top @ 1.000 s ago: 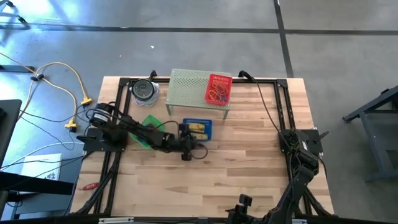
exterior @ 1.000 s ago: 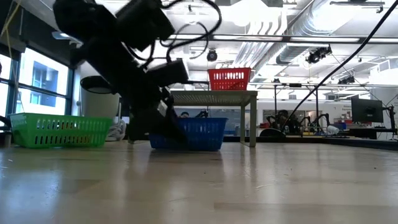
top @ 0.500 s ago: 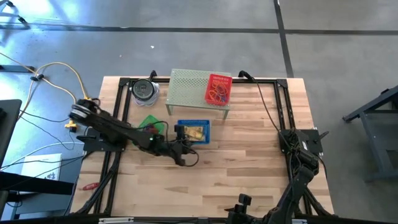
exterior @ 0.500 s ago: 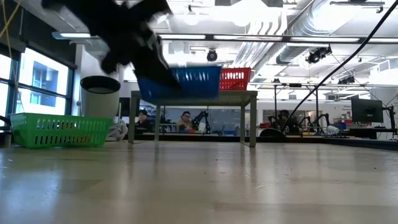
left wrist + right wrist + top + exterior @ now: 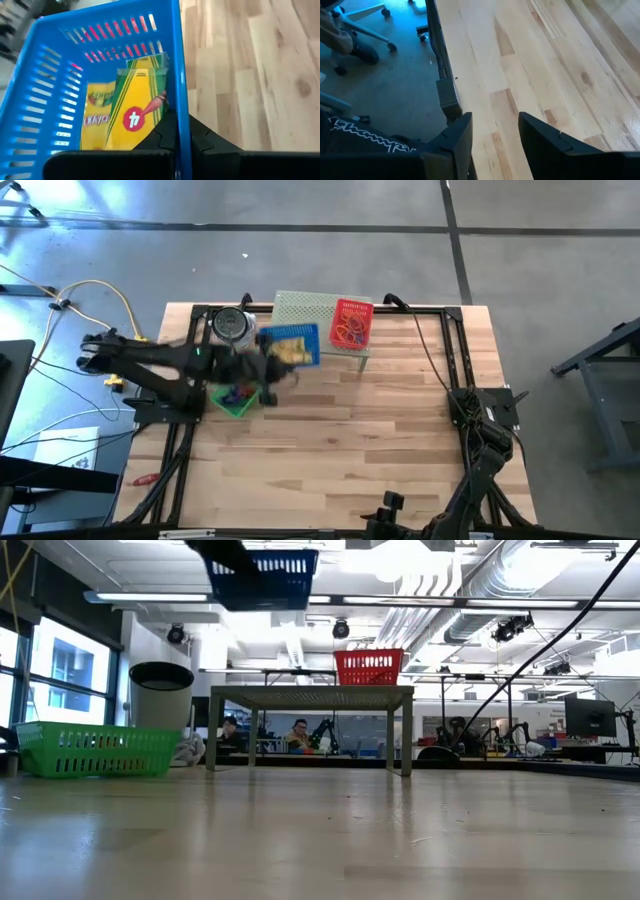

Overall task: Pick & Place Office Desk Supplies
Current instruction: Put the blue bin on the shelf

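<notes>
On my far left sits one green basket on the table, with small blue and red bits inside that I cannot count. My left gripper is clamped tight on the rim of the one blue basket, which hangs in the air well above the tabletop, beside the round dark container. Inside it I count three yellow crayon boxes. Next comes one perforated shelf, and on it one red basket full of tangled orange band loops. Far right, my right gripper waits over the table's edge, fingers parted and holding nothing.
</notes>
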`<state>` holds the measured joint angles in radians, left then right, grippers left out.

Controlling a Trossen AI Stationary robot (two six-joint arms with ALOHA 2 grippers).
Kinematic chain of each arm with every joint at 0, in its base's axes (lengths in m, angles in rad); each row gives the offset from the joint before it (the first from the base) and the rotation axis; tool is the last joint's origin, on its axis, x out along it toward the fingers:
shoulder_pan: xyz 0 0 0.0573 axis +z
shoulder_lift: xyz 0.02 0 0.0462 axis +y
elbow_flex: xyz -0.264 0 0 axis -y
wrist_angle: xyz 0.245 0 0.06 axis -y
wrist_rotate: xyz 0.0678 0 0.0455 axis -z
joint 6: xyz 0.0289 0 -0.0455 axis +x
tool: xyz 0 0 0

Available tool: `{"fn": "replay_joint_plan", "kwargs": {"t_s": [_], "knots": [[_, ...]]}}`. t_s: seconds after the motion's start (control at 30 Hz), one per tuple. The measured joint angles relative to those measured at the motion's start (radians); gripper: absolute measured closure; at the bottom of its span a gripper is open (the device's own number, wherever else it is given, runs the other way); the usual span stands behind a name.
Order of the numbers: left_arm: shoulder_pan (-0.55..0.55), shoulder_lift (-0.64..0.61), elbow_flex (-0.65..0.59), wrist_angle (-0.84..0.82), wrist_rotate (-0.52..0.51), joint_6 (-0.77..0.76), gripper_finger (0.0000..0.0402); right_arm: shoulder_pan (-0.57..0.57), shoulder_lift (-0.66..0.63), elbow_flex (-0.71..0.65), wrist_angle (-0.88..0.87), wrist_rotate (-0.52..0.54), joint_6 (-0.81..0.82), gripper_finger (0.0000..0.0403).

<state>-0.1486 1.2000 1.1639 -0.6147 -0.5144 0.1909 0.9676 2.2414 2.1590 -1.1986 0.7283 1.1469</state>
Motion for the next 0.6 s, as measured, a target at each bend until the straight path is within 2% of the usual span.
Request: {"fn": "replay_joint_plan", "kwargs": {"t_s": [0.1, 0.17, 0.23, 0.33, 0.47, 0.6], "knots": [[0.167, -0.009, 0.043, -0.006, 0.215, 0.019, 0.0401, -0.005, 0.0, 0.0, 0.002, 0.0, 0.0, 0.0254], [0.286, -0.006, 0.061, -0.004, 0.322, -0.005, 0.0401, -0.009, 0.0, 0.0, 0.002, 0.001, 0.0, 0.0254], [0.387, 0.009, 0.069, -0.003, 0.377, -0.027, 0.0401, -0.013, 0.0, 0.0, 0.002, 0.001, 0.0, 0.0254], [0.509, 0.041, 0.068, -0.032, 0.464, 0.055, 0.0401, -0.019, 0.0, 0.0, 0.003, 0.0, -0.018, 0.0254], [0.617, 0.09, 0.068, -0.017, 0.604, 0.127, 0.0401, -0.026, 0.0, 0.0, 0.0, -0.001, -0.027, 0.0254], [0.688, 0.134, 0.068, 0.024, 0.628, 0.059, 0.0401, -0.031, 0.0, 0.0, 0.0, -0.001, -0.039, 0.0254]]}}
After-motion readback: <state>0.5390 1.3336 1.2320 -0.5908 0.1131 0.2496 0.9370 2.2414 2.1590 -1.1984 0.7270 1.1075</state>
